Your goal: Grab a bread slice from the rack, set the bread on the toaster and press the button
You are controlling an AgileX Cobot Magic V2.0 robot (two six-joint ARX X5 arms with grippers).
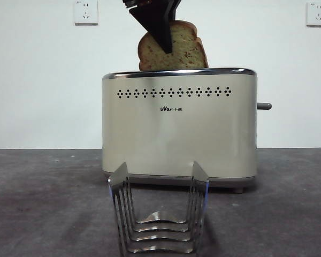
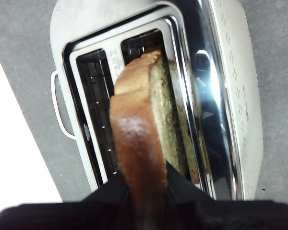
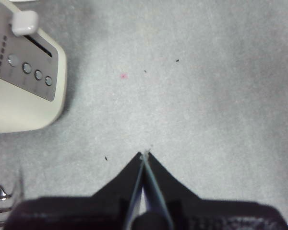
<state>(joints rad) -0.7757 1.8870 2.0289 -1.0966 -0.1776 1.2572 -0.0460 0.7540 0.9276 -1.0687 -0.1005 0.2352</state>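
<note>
My left gripper (image 1: 163, 32) comes down from the top and is shut on the slice of bread (image 1: 184, 48), tan, speckled, brown-crusted. It holds the slice upright with its lower edge in a slot of the cream toaster (image 1: 179, 134). In the left wrist view the slice of bread (image 2: 149, 115) stands in the slot nearer the dotted side of the toaster (image 2: 230, 86). The grey button (image 1: 264, 106) sticks out of the toaster's right side; it also shows in the right wrist view (image 3: 25, 22). The steel rack (image 1: 159, 219) stands empty in front. My right gripper (image 3: 144, 155) is shut and empty above bare table, apart from the toaster.
Two white wall sockets (image 1: 85, 12) hang on the back wall. The grey table (image 1: 43, 203) lies around the toaster. The toaster's control panel (image 3: 26, 67) with round knobs shows in the right wrist view. A corner of the rack (image 3: 0, 196) shows there too.
</note>
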